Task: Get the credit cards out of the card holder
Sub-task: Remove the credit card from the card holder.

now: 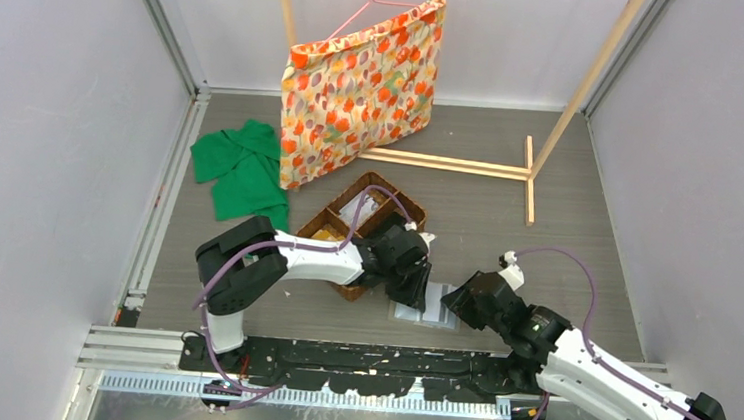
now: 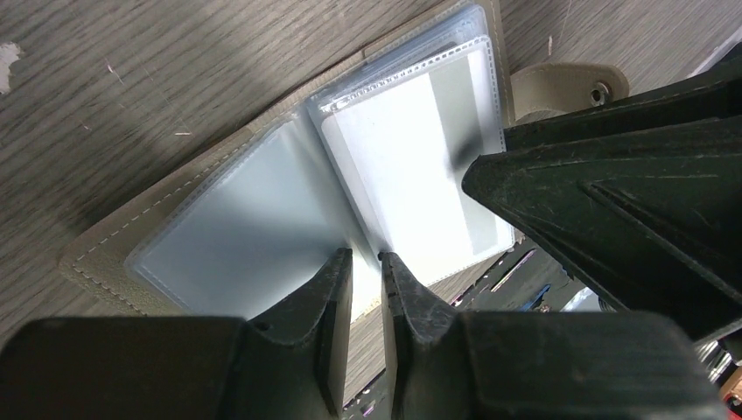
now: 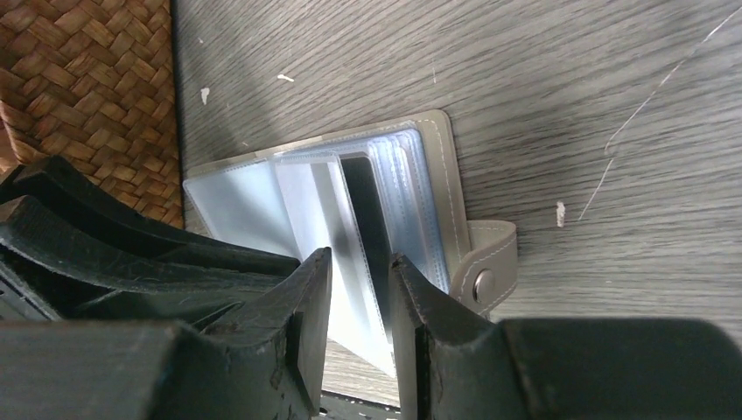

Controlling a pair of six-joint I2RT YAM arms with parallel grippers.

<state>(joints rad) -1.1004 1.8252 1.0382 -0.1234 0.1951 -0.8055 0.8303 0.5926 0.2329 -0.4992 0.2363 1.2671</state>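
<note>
Card holder [image 1: 437, 310] lay open on bench [image 1: 566, 245], 5 o'clock of wicker basket [image 1: 319, 216]. Left fingers [image 2: 328, 297], right fingers [image 3: 306, 297]: narrowly parted, straddling sleeve edges [image 2: 236, 236]. Credit cards [image 2: 402, 175] judged light, stiff, slippery; pinch exposed edge.

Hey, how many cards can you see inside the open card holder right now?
1 pale card shows clearly, in a clear sleeve of the card holder, beside the left gripper. More may be hidden in the stacked sleeves behind it.
</note>
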